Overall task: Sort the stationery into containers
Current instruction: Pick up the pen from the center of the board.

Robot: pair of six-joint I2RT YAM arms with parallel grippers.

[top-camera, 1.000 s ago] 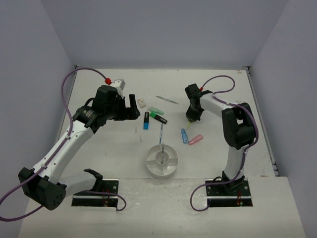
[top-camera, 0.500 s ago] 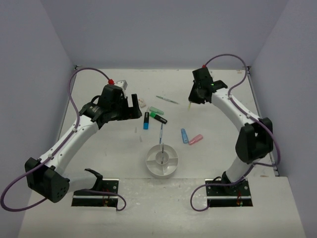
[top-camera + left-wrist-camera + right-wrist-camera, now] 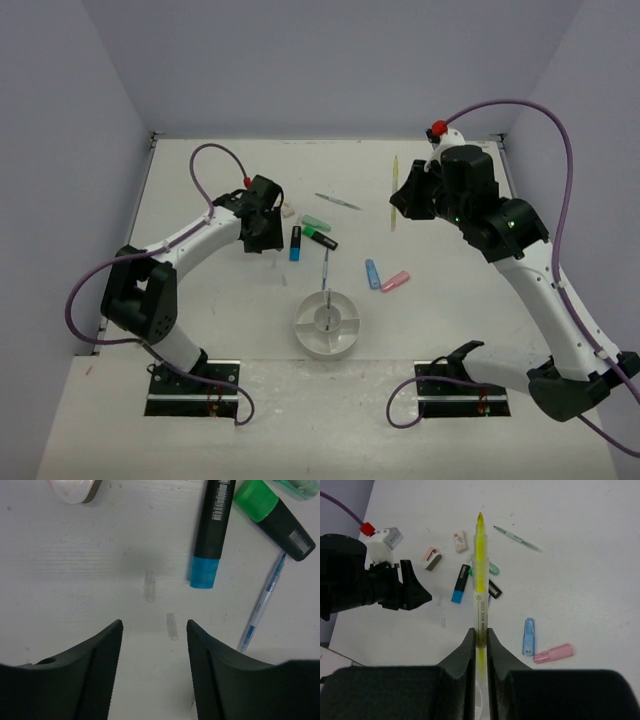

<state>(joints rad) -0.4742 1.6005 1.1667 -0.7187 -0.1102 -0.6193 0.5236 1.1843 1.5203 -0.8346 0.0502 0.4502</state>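
Observation:
My right gripper (image 3: 397,200) is raised above the far right of the table, shut on a thin yellow pen (image 3: 480,580) that points away from it. Low over the table, my left gripper (image 3: 155,630) stands open with nothing between its fingers; a tiny clear cap (image 3: 171,626) lies just ahead of them. Close by lie a black highlighter with a blue cap (image 3: 207,535), a green-capped black highlighter (image 3: 272,520) and a blue pen (image 3: 262,602). The white divided dish (image 3: 300,325) sits near the front centre.
A blue highlighter (image 3: 528,636) and a pink one (image 3: 553,653) lie right of the dish. A grey-green pen (image 3: 517,538) and a white eraser (image 3: 460,540) are farther back, with a pink-grey eraser (image 3: 432,558) left of them. Walls close the table's back and sides.
My right arm has lifted the yellow pen up and swung out to the right. My left gripper has dropped toward the table beside the highlighters, and its jaws have narrowed.

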